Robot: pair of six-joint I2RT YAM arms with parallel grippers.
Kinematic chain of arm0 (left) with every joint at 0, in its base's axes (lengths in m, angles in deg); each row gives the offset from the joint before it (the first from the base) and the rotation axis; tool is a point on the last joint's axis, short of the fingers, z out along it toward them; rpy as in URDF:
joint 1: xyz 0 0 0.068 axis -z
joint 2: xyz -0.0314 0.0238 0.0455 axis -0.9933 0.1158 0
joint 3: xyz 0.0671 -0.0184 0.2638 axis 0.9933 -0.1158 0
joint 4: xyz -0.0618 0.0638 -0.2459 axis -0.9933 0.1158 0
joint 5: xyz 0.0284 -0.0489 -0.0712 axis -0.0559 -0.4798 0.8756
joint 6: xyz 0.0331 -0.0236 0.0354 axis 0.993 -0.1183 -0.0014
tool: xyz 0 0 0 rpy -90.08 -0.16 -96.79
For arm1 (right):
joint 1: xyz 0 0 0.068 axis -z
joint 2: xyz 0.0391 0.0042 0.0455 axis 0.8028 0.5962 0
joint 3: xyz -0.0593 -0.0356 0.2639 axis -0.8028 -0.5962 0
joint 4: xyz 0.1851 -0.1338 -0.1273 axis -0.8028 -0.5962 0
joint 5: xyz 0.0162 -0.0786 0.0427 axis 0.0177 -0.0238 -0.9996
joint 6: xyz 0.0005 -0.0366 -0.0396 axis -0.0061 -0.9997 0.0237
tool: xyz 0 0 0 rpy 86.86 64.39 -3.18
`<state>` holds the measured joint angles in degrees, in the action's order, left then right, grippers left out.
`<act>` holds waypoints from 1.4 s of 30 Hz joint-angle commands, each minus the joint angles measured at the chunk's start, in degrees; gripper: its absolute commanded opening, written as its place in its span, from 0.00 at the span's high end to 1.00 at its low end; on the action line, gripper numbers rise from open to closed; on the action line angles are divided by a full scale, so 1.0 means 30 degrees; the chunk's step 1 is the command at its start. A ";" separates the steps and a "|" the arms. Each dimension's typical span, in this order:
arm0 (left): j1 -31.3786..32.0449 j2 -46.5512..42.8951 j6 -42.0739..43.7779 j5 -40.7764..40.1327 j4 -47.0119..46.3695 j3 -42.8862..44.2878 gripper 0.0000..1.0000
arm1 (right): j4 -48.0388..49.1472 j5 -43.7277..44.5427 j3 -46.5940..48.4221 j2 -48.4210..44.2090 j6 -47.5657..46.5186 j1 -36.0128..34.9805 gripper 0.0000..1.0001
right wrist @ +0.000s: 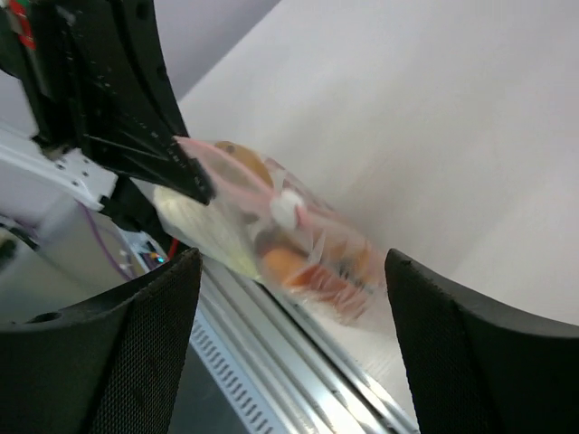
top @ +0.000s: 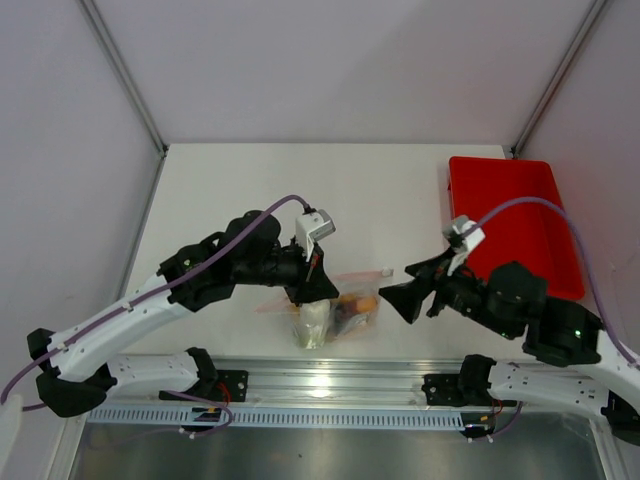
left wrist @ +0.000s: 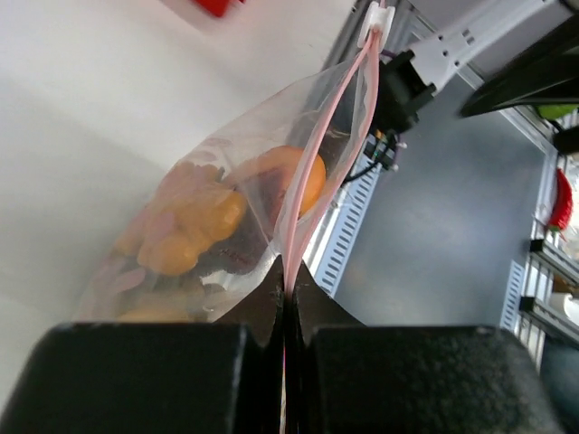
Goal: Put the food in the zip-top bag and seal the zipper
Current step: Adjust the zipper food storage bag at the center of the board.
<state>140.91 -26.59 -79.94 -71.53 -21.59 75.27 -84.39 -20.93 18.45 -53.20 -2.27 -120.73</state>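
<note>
You have the white table filling the middle of the top view, with both arms reaching in from the bottom corners and the red tray sitting at the right, well apart from the work. The zip-top bag is at lower centre of that view, close to the table's near edge and between the two grippers; whether it rests on the surface or hangs you cannot tell. Your left gripper has its jaws pressed together on the bag's top edge, clamped right on the zipper. Your right gripper stands just to the right of the bag with its jaws wide apart, touching nothing; in its wrist view the bag shows between the two fingers. The food is inside the bag: an orange slice near the mouth, yellow pieces lower left of it, and a pale whitish piece at the bottom. In the left wrist view the zipper's two pink tracks bow apart between the jaws and the small white slider at the upper end.
</note>
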 commanded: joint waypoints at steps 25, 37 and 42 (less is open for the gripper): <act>-0.1989 -0.1449 -0.0176 0.5440 -0.2682 -0.1707 0.99 | 1.1204 -1.9576 -0.6469 -0.0557 -0.1305 0.8850 0.47; -0.2253 -0.1800 -0.0176 0.5587 -0.2858 -0.2205 0.99 | 1.2233 -1.9633 -0.6909 0.0293 -0.0719 0.9230 1.00; -0.2399 -0.1742 0.0056 0.5908 -0.2916 -0.2438 1.00 | 1.2145 -1.9341 -0.6910 0.0176 -0.0514 0.9494 1.00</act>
<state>134.44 -30.49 -79.96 -56.38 -25.66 67.64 -50.55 -79.00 -2.47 -52.21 -4.59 -92.73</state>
